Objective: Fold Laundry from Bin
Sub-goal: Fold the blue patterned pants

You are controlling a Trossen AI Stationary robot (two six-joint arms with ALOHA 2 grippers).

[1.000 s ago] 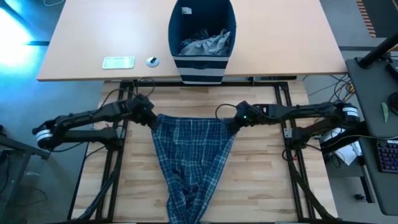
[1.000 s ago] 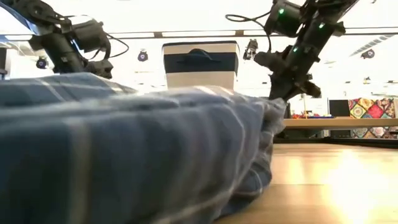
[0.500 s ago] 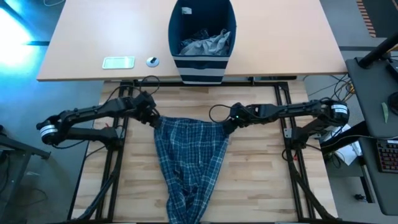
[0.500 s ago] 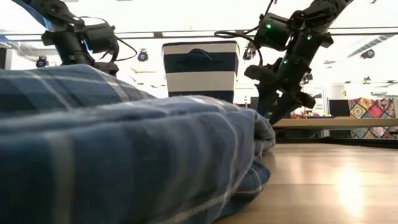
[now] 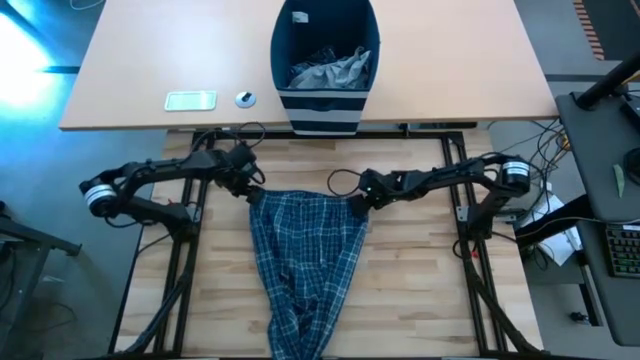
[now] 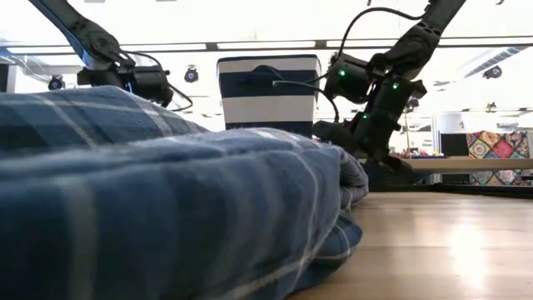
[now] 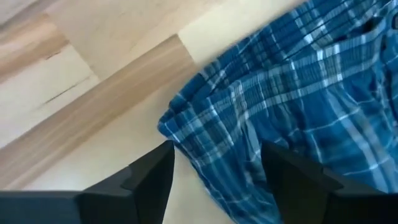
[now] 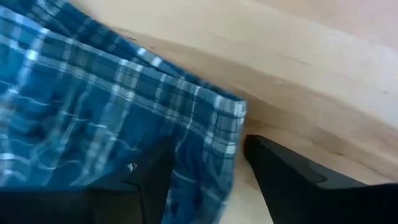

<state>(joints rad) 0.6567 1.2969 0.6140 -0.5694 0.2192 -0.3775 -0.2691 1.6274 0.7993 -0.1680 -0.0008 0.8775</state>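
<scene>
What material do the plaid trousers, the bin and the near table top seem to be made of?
Plaid trousers: soft woven cloth, probably cotton; matte, it creases and bunches in folds.
Bin: navy fabric with pale stripes, apparently soft-sided.
Table top: pale wood or wood-look laminate; plank lines and grain show, with a slight sheen in the low view.

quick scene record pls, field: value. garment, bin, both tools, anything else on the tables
garment: blue plaid trousers lying on the wooden table, waistband toward the bin
bin: navy striped bin on the far desk, grey cloth inside
left tool: open, at the waistband's left corner, not gripping
right tool: open, at the waistband's right corner, not gripping
other: flat pale item and small round item on the far desk
</scene>
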